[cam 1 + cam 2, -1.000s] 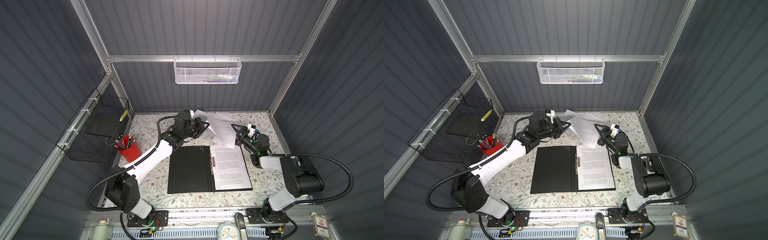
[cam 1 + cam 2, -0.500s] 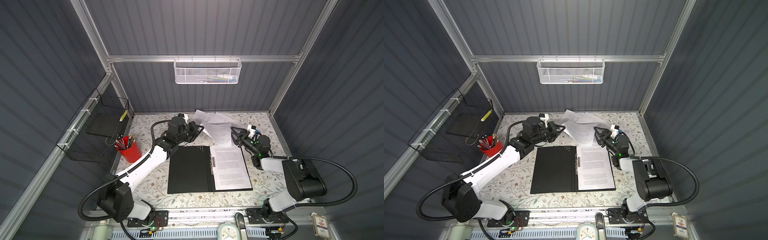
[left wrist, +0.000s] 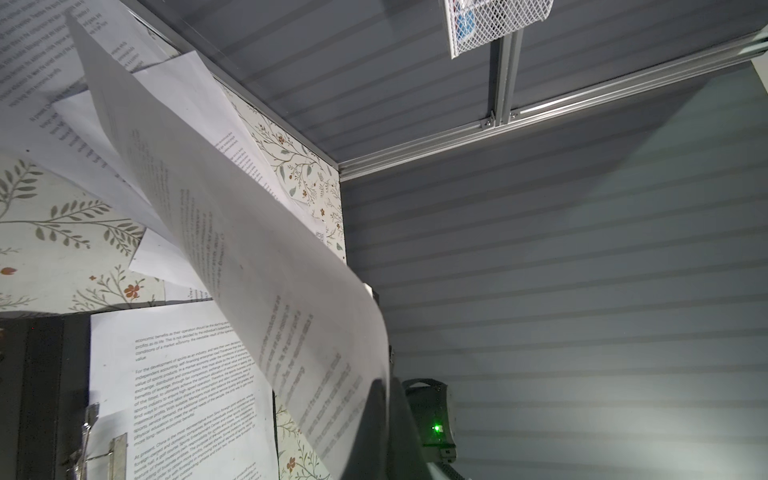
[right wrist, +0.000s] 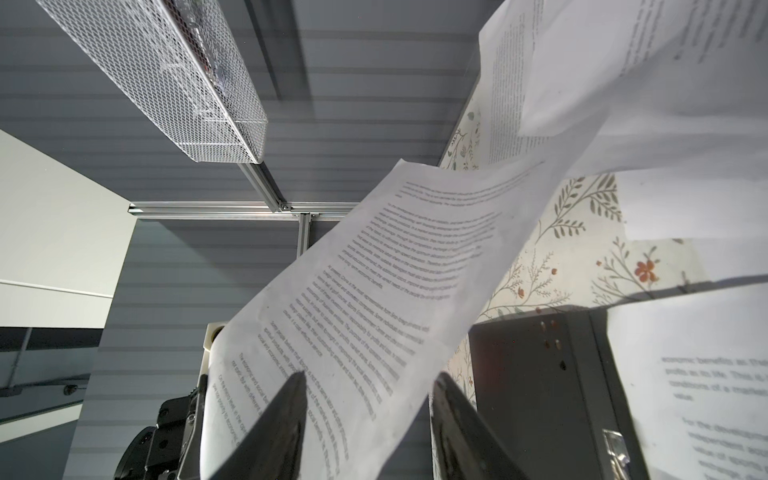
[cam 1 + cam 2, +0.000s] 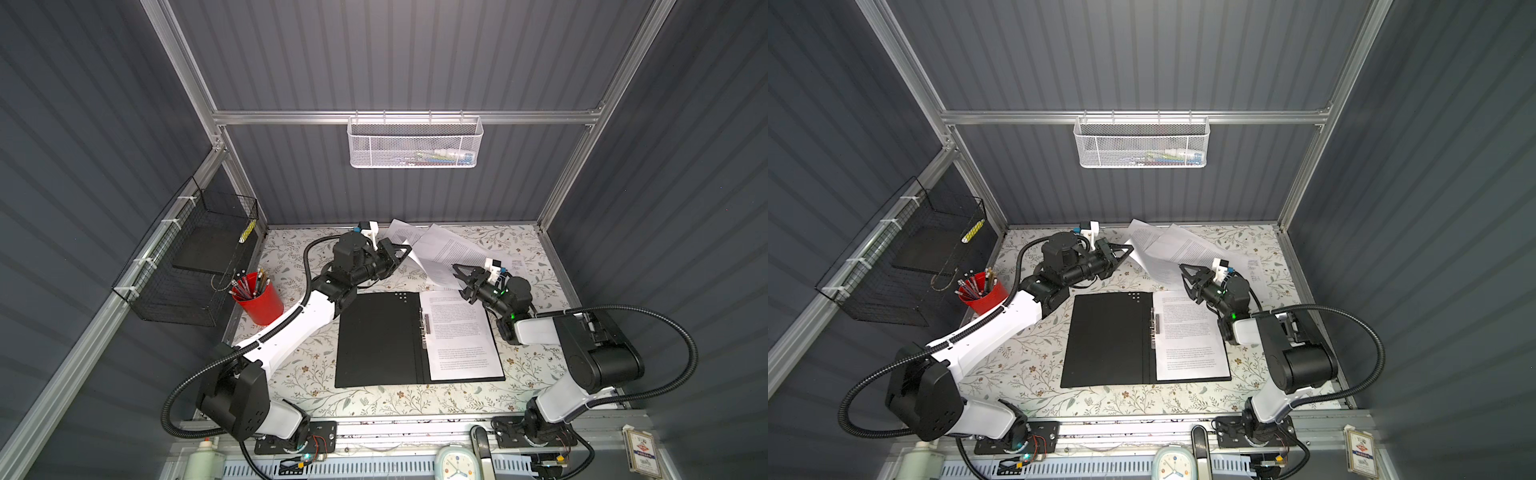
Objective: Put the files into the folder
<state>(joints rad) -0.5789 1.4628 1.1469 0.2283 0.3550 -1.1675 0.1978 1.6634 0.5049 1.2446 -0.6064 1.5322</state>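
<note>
The folder [image 5: 376,340] lay open on the surface [image 5: 299,374], with one sheet [image 5: 461,332] on its right leaf. Beyond its far edge, the left pincer [image 5: 406,250] was clenched on one edge of a lifted sheet [image 5: 436,272]. The right pincer [image 5: 458,277] stood released, jaws apart astride that sheet's other end. Other files [image 5: 457,245] lay near the back wall.
</note>
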